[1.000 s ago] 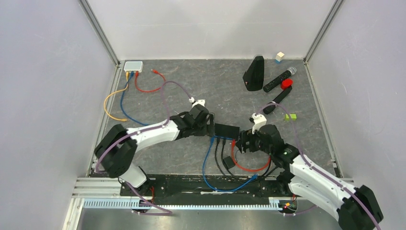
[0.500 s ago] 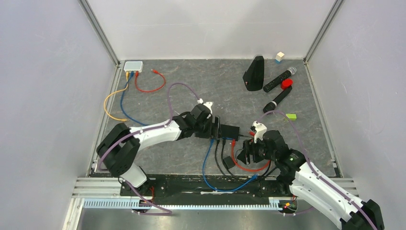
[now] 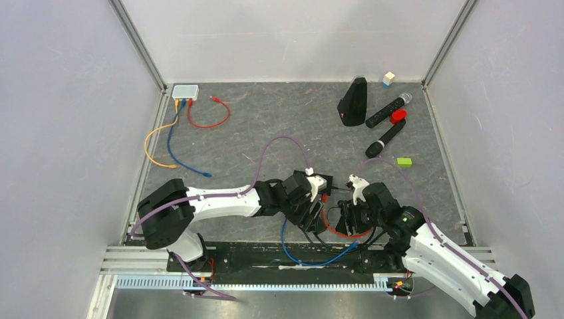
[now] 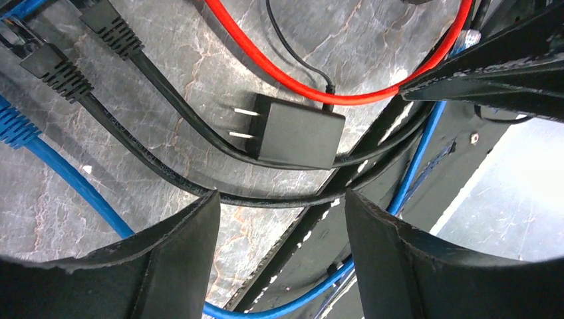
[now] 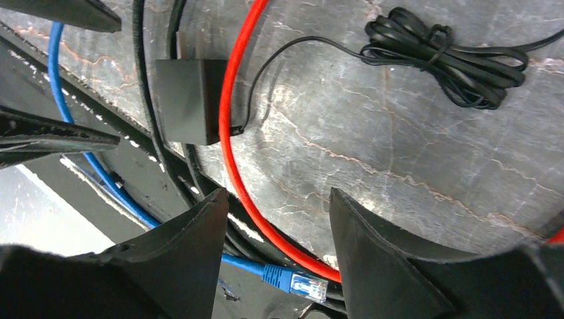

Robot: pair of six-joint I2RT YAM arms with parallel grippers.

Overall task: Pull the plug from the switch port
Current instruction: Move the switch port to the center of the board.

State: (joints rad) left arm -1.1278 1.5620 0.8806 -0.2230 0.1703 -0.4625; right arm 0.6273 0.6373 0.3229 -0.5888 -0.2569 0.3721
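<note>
The black switch is hidden under my left wrist in the top view, and no port shows. In the left wrist view, two black booted plugs and a blue one run off the upper left edge; I cannot tell whether they are seated. My left gripper hangs open above black cables and the table's near rail, holding nothing. My right gripper is open too, over a red cable. A loose blue plug lies just below its fingers.
A black power adapter with two prongs lies among the cables, with a coiled black lead nearby. A white box with yellow, blue and red cables sits back left. Black microphones, a black stand and small blocks are back right.
My left arm has swung toward the near edge and now covers the black switch it was beside. My right gripper drew back toward the cables. Both pairs of jaws have narrowed.
</note>
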